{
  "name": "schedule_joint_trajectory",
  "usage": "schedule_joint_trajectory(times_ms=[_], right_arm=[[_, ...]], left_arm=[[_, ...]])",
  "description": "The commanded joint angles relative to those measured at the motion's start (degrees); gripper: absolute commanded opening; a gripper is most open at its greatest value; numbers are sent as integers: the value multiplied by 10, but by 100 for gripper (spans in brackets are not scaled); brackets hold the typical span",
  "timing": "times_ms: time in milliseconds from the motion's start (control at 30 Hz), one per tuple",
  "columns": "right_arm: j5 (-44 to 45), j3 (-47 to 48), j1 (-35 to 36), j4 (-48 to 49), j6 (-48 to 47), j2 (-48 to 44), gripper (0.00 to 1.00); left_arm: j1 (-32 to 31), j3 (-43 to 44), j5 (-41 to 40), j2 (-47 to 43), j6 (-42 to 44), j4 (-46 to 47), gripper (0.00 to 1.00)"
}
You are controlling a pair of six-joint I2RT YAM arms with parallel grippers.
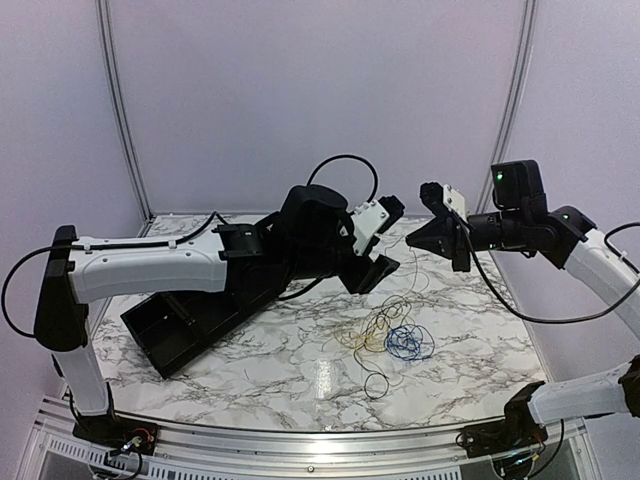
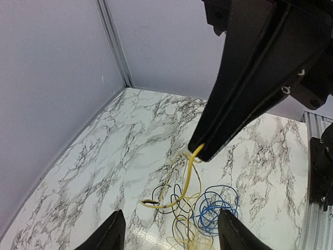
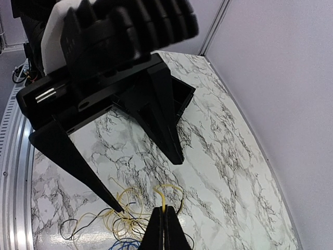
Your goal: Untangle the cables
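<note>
The cables lie in a loose tangle on the marble table (image 1: 300, 375): a yellow cable (image 1: 366, 335), a blue cable (image 1: 410, 343) coiled at the right, and a black cable (image 1: 377, 385) looping out in front. My right gripper (image 1: 411, 245) hovers above the pile, shut on one end of the yellow cable (image 3: 165, 200), which hangs from its tips (image 2: 200, 152) down into the tangle. My left gripper (image 1: 392, 238) hangs open just left of it, holding nothing. In the left wrist view its fingers (image 2: 112, 232) frame the blue cable (image 2: 216, 205) and black cable (image 2: 177, 200) below.
A black tray (image 1: 170, 335) lies on the left part of the table under the left arm. White walls close in the back and both sides. A metal rail (image 1: 300, 440) runs along the near edge.
</note>
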Motion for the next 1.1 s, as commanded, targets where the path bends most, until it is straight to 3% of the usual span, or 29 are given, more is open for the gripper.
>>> schedule_joint_trajectory(times_ms=[0,267,433,567,800,867,1067], right_arm=[[-10,31,8,-4,-1,3,0],[-20,30,9,6,16,-1,0],[-2,21,8,15,29,-9,0],[34,-23,-2,50,91,-26,1],[69,-162,-7,90,88,-56,70],[71,-188,-7,101,70,-54,78],[91,-244,-7,167,37,-7,80]], left_arm=[[-5,24,-8,17,8,41,60],[-4,27,-9,32,-13,81,37],[-4,26,-39,34,-47,109,3],[-4,-16,-96,-5,-115,130,0],[-4,-96,-182,-71,-183,112,0],[-4,-118,-205,-89,-201,117,0],[-3,-154,-242,-109,-222,111,0]])
